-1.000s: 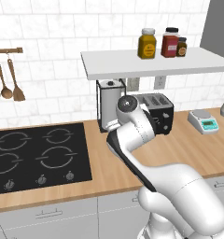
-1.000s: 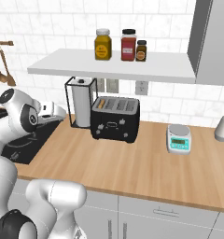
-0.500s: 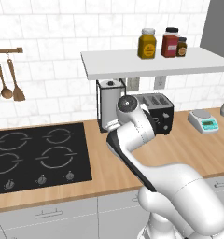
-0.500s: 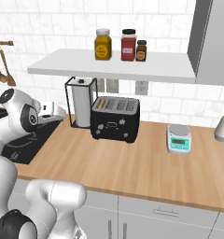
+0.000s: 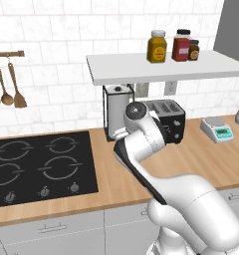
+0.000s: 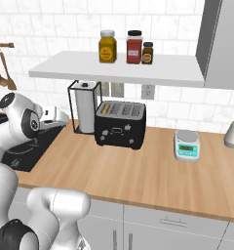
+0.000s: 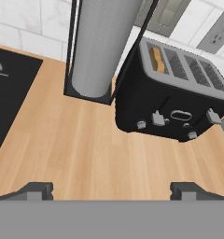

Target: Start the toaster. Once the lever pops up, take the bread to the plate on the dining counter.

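The black four-slot toaster (image 7: 177, 100) stands on the wall counter, right of the paper-towel roll, and also appears as the toaster (image 6: 120, 125) and the toaster (image 5: 167, 118), partly behind my arm. A tan bread (image 7: 156, 59) slice sits low in its leftmost slot, with the bread (image 6: 105, 108) edge just showing. Two small grey levers (image 7: 157, 118) stick out of the front face. My gripper (image 7: 111, 190) is open and empty, hovering over bare wood to the front left of the toaster, well short of it. The plate and the dining counter are out of view.
A paper-towel roll (image 7: 102, 44) in a black wire holder stands close against the toaster's left side. The black stove (image 5: 39, 167) lies further left. A white scale (image 6: 186, 144) sits to the right, and a shelf (image 6: 119, 68) with jars hangs low above the toaster.
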